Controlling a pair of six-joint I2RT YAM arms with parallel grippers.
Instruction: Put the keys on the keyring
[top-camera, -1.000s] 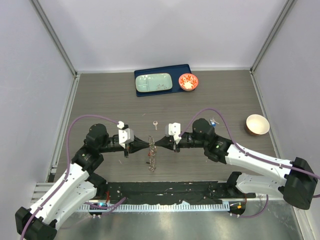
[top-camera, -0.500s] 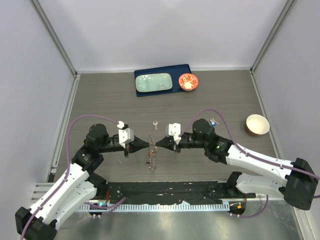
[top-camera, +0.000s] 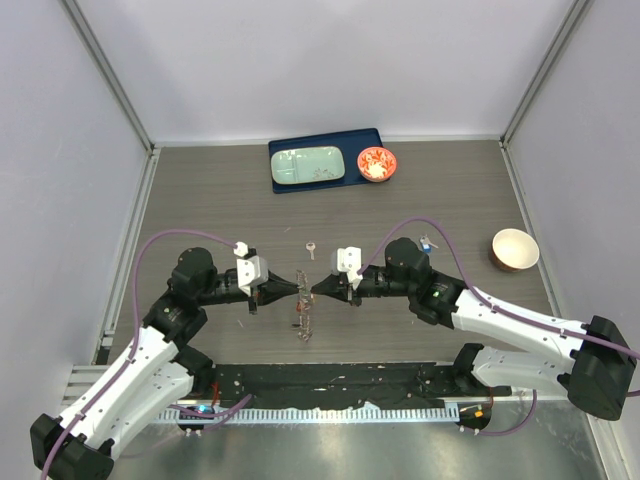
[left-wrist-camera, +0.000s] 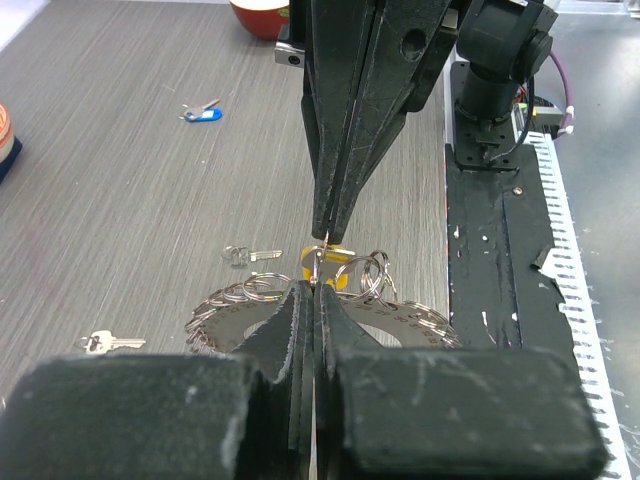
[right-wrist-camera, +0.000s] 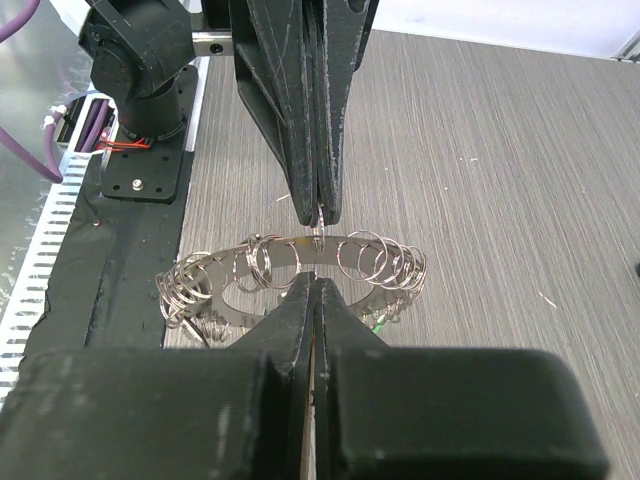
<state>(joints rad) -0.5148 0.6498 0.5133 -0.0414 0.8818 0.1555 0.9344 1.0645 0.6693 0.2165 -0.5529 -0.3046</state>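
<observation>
The keyring (top-camera: 303, 320) is a thin metal disc fringed with small rings, and it hangs under the two meeting grippers. My left gripper (top-camera: 298, 287) and right gripper (top-camera: 313, 287) face tip to tip, both shut on a small ring at its rim. In the left wrist view my left gripper (left-wrist-camera: 315, 287) pinches at the keyring's (left-wrist-camera: 410, 325) edge, and the yellow-headed key (left-wrist-camera: 335, 270) sits just beyond. In the right wrist view my right gripper (right-wrist-camera: 315, 282) closes at the keyring's (right-wrist-camera: 270, 262) rim. A silver key (top-camera: 312, 248) and a blue-headed key (top-camera: 428, 242) lie on the table.
A navy tray (top-camera: 365, 140) with a teal plate (top-camera: 308, 166) and a red bowl (top-camera: 377, 163) stand at the back. A beige bowl (top-camera: 514, 249) is at the right. Tiny straight slivers lie by the keyring. The black mounting strip (top-camera: 330, 380) runs along the near edge.
</observation>
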